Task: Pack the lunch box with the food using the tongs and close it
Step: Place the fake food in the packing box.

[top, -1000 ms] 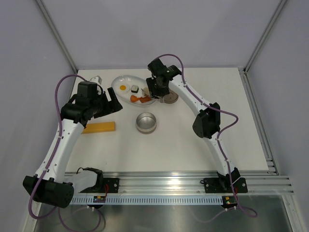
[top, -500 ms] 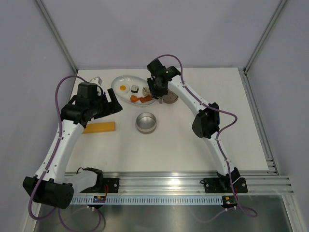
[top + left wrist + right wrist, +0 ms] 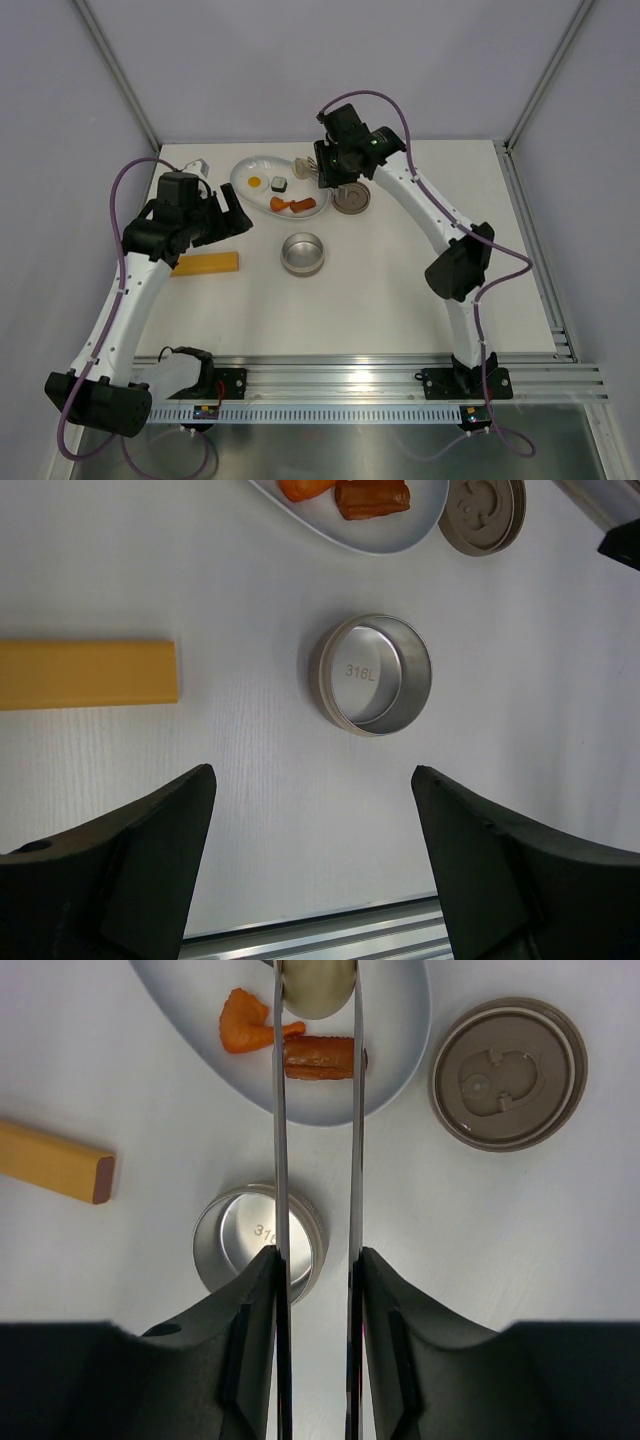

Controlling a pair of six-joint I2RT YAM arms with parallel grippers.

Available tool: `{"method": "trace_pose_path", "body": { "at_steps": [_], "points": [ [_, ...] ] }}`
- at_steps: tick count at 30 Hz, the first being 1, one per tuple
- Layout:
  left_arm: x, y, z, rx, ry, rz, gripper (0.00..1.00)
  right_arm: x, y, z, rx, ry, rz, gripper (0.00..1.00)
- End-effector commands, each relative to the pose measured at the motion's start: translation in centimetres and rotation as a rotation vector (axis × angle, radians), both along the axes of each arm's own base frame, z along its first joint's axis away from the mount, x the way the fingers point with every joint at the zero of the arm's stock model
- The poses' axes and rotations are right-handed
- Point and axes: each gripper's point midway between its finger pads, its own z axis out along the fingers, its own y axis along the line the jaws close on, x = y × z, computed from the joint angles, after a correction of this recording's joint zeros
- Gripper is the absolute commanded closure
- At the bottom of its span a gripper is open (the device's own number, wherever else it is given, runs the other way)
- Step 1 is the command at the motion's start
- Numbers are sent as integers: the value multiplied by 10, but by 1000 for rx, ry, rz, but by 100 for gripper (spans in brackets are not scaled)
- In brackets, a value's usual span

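Note:
My right gripper (image 3: pixel 318 1255) is shut on the slim silver tongs (image 3: pixel 280 1110). Their tips pinch a beige ball (image 3: pixel 318 985) over the white plate (image 3: pixel 400 1020). In the top view the ball (image 3: pixel 302 166) sits off the end of the right gripper (image 3: pixel 325 175). On the plate lie the orange chunk (image 3: pixel 243 1022), sausage (image 3: pixel 320 1057), fried egg (image 3: pixel 255 181) and sushi roll (image 3: pixel 279 183). The steel lunch box (image 3: pixel 303 253) stands open and empty in front of the plate. Its grey-brown lid (image 3: pixel 351 200) lies flat to the plate's right. My left gripper (image 3: pixel 310 780) hangs open, holding nothing, near the tin (image 3: pixel 370 675).
A yellow block (image 3: pixel 205 264) lies on the table left of the tin, below my left arm. Grey walls close in the back and sides, and a metal rail runs along the near edge.
The right arm has swung back and to the right, and the tongs have narrowed onto the beige ball. The left arm has not moved.

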Motion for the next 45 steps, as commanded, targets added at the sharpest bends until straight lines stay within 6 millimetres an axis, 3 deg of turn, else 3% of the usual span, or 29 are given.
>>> {"method": "trace_pose_path", "body": {
  "at_steps": [1,2,3,4,5,6,8,9,11,12,16,20,26,39,45],
  "points": [
    [1,3,9,-4,-42,14,16,-21,-4,60,94,-109,8,75],
    [1,3,10,-4,-42,16,16,-26,-7,63,96,-111,10,75],
    [1,3,10,-3,-44,15,16,-36,-8,49,77,-84,15,75],
    [1,4,11,-3,-47,17,16,-46,-13,61,97,-101,18,75],
    [1,4,11,-3,-49,17,16,-52,-15,63,104,-101,20,75],
    [2,4,11,-2,-50,18,16,-62,-16,49,97,-66,23,75],
    [2,4,12,-1,-50,19,16,-77,-21,60,119,-83,24,75],
    [3,4,12,-3,-52,20,16,-86,-25,47,98,-55,21,75],
    [3,4,12,-2,-52,21,16,-105,-25,52,113,-58,36,75],
    [3,4,13,-3,-53,20,16,-113,-28,40,102,-29,34,75],
    [2,4,11,-1,-49,23,16,-146,-21,31,98,3,65,75],
    [2,4,10,-6,-46,24,16,-163,-16,16,84,35,83,74],
    [1,3,8,-7,-41,22,16,-178,-2,-12,49,93,119,73],
    [0,3,2,-8,-30,16,16,-174,5,-44,-36,121,114,68],
    [1,1,0,-12,-26,10,16,-174,5,-51,-57,130,114,49]
  ]
}}
